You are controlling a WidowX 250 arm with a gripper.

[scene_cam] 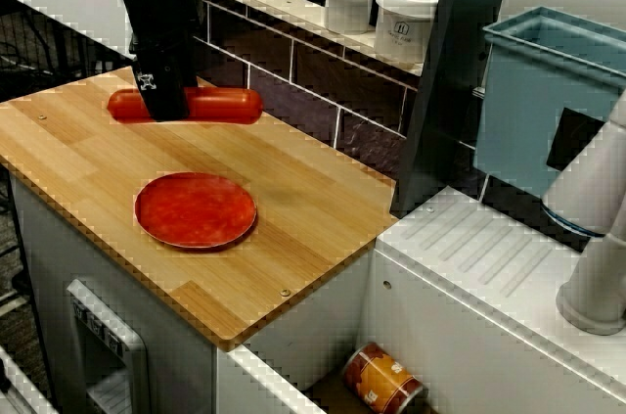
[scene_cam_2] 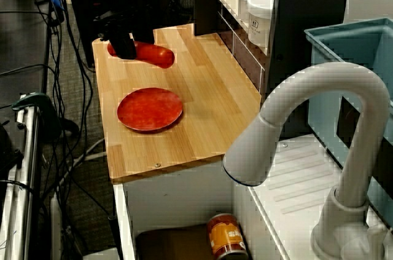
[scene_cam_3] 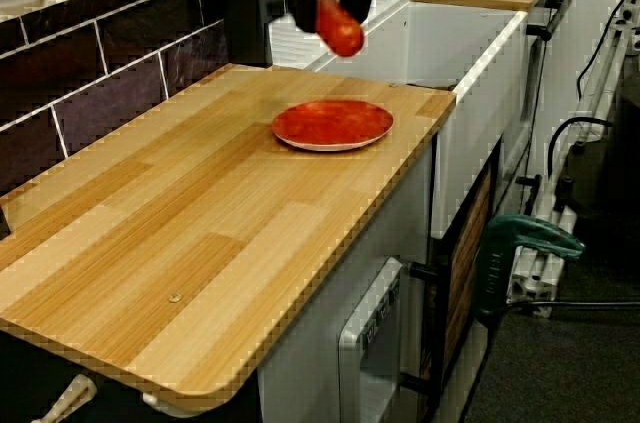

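the black gripper [scene_cam: 164,106] is closed tight on a long red sausage-shaped toy [scene_cam: 227,105], by the light wooden counter's [scene_cam: 313,228] far edge.

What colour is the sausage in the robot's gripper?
The sausage is plain red all over; the close view from above shows it best.

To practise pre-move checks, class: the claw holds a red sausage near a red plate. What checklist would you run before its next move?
1. Claw shut on red sausage: ok.
2. Sausage lifted off wooden counter: ok, seen in the view along the counter.
3. Red plate bare and flat: ok.
4. Sausage above plate: ok, it hangs over it.
5. Grip centred on sausage: not ok, off-centre.
6. Grip firmness: cannot tell.
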